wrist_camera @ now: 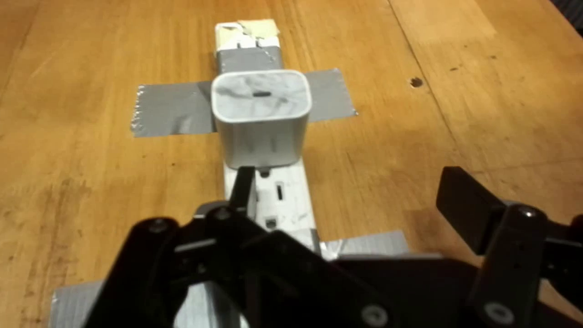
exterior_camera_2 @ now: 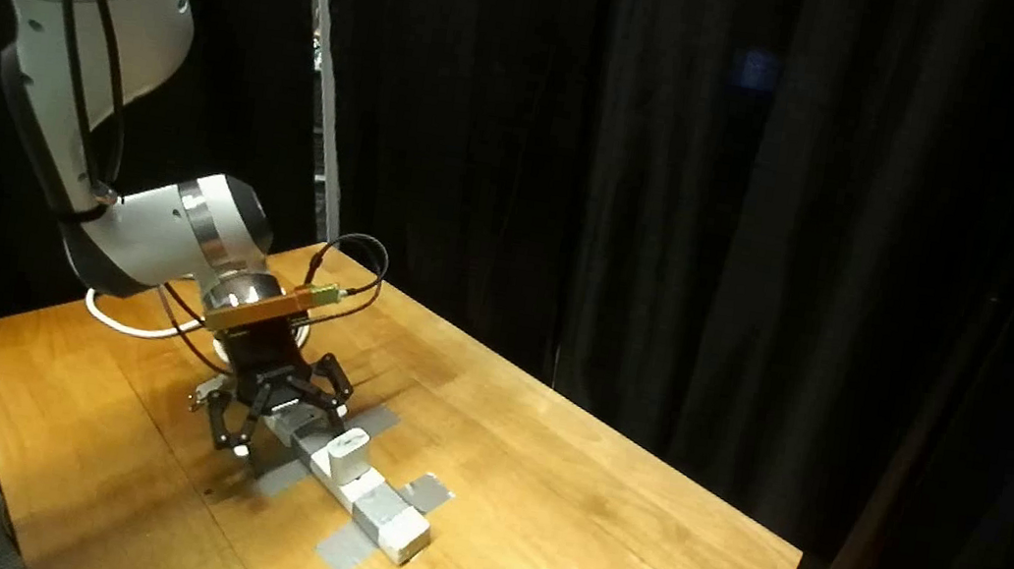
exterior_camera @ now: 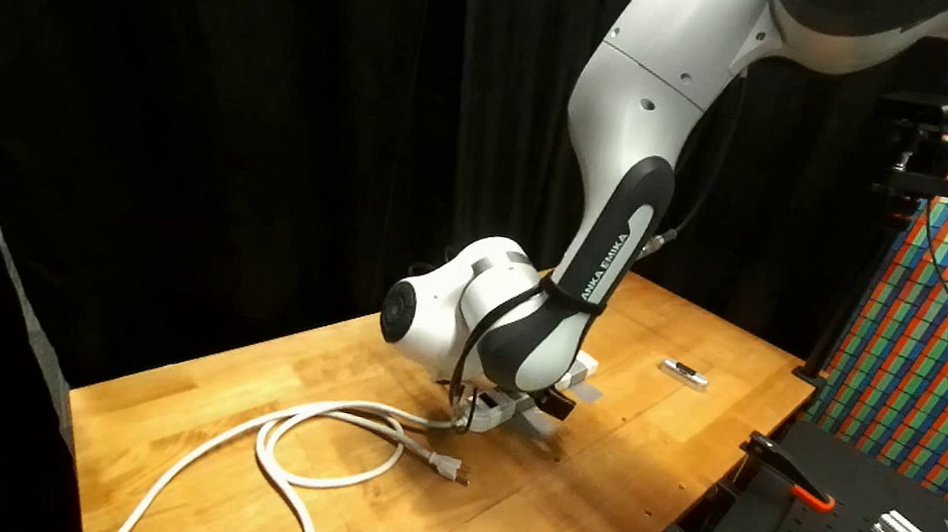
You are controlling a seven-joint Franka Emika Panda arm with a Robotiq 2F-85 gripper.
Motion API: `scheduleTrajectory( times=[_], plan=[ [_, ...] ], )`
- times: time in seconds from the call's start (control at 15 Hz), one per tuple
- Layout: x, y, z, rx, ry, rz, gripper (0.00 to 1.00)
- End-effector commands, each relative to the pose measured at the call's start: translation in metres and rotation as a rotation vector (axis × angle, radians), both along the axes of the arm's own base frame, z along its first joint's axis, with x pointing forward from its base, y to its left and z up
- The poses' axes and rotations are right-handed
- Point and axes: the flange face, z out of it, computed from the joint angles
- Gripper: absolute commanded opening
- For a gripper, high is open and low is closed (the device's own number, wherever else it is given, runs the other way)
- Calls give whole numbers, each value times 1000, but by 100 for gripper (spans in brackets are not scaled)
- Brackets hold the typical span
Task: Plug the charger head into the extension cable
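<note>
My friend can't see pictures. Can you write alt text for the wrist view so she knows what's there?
A white charger head stands on a white socket bar, which grey tape holds down on a wooden table. At the bottom of the picture, the black gripper is open, holding nothing.

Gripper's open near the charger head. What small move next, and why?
I'd probably raise the gripper straight up: its jaws are open, apart from the charger head, which stands upright on the extension cable's socket bar and looks plugged in, though full insertion can't be confirmed.
</note>
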Motion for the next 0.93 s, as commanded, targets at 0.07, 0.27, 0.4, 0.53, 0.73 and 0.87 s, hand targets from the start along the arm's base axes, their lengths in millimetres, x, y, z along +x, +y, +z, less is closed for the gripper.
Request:
scheduleTrajectory(
  times=[0.07,0.27,0.4,0.53,0.73,0.87],
  plan=[
    [1,0,78,213,-13,-136,100],
    [16,-17,127,359,-47,-231,100],
    [28,-34,153,454,-96,-297,100],
    [37,-54,168,549,-133,-372,100],
    [45,-57,164,529,-126,-391,100],
    [44,-59,160,520,-122,-393,100]
  ],
)
